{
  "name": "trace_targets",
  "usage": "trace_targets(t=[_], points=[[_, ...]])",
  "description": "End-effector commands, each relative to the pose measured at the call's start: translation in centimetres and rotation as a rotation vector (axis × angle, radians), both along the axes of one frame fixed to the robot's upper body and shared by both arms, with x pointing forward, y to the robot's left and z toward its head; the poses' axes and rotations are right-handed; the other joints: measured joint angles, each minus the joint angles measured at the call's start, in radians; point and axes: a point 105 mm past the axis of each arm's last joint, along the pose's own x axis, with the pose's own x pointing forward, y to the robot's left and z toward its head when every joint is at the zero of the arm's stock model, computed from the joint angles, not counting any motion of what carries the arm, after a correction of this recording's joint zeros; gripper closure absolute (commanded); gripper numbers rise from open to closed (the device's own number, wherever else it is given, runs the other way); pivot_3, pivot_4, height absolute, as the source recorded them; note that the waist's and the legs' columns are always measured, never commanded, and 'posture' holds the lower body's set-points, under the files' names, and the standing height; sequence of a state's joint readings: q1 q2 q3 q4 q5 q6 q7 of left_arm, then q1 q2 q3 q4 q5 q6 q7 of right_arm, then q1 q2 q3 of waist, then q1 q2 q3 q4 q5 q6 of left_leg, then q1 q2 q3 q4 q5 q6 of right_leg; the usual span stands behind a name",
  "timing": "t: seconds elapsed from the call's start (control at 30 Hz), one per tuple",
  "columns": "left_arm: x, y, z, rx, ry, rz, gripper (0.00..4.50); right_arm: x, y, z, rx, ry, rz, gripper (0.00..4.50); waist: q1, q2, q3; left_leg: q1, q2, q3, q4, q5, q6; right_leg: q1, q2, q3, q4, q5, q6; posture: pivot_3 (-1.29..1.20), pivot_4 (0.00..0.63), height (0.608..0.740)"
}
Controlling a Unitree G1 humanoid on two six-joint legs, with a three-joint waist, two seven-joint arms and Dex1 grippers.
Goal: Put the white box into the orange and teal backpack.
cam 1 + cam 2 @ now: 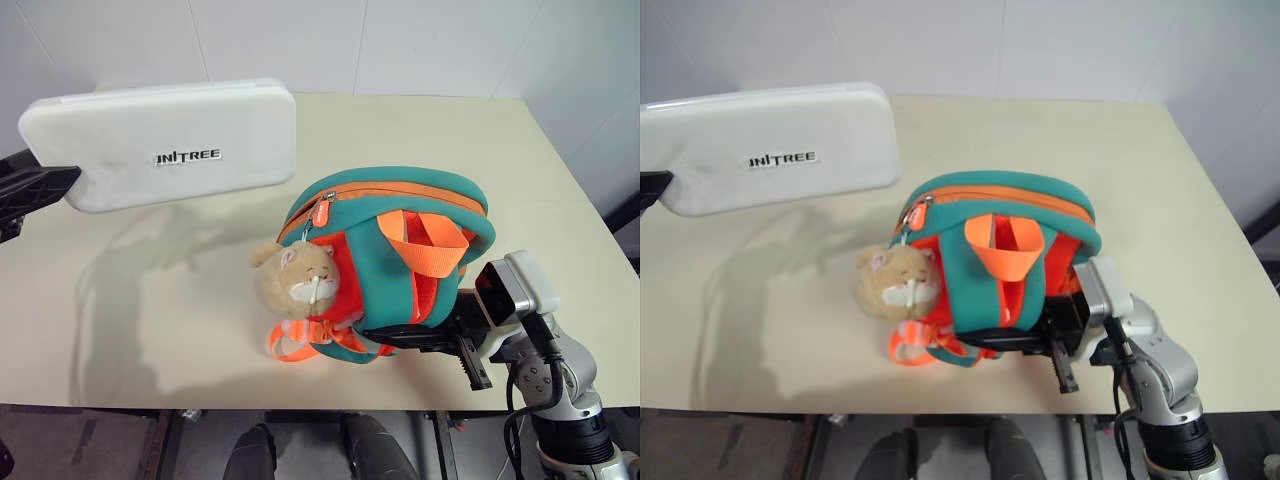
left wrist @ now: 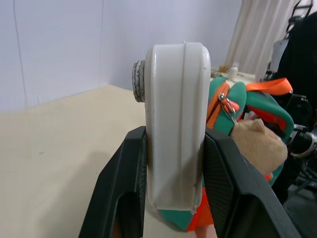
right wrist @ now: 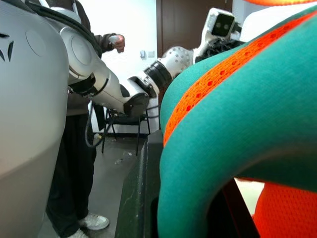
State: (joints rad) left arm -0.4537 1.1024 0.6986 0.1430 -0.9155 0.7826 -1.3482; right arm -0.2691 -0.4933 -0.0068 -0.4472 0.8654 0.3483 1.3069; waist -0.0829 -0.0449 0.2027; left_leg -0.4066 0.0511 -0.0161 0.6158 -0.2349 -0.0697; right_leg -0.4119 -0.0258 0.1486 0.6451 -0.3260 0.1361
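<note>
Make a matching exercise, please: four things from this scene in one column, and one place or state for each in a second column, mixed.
Things:
1. box
2. backpack
3. hamster charm
4. right gripper

Places or states:
A. hangs on the backpack's front
B. shut on a teal strap
C. held above the table between the left gripper's fingers
D. stands on the table, zipper looks closed

Pairs: 1-C, 2-D, 3-A, 4-B
</note>
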Motion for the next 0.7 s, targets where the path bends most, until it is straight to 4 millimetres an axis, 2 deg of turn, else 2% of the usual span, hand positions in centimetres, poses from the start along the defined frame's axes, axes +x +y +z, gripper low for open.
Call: trace_targets(t=[0.03, 0.3, 0.7], points=[[-2.2, -0.2, 1.9, -0.011, -0.125, -0.004, 3.25, 0.0, -0.3, 0.6, 0.012, -0.037, 0.012, 4.5, 0.0, 0.0, 0.0, 0.0, 0.0, 0.0, 0.0, 0.0, 0.0, 0.0, 0.0, 0.0, 0.0, 0.0, 0.0, 0.0, 0.15, 0.74], [-3.7, -0.9, 0.9, -0.029, -0.125, -0.015, 3.25, 0.7, -0.1, 0.8, 0.01, -0.037, 0.032, 4.5, 0.0, 0.0, 0.0, 0.001, 0.0, 0.0, 0.001, 0.0, 0.0, 0.001, 0.0, 0.0, 0.001, 0.0, 0.0, 0.0, 0.15, 0.74], [-2.1, -2.4, -2.0, 0.058, -0.032, -0.051, 3.25, 0.8, 0.2, 0.8, 0.015, -0.049, 0.032, 4.5, 0.0, 0.0, 0.0, 0.001, 0.0, 0.0, 0.001, 0.0, 0.0, 0.001, 0.0, 0.0, 0.001, 0.0, 0.0, 0.0, 0.15, 0.74]])
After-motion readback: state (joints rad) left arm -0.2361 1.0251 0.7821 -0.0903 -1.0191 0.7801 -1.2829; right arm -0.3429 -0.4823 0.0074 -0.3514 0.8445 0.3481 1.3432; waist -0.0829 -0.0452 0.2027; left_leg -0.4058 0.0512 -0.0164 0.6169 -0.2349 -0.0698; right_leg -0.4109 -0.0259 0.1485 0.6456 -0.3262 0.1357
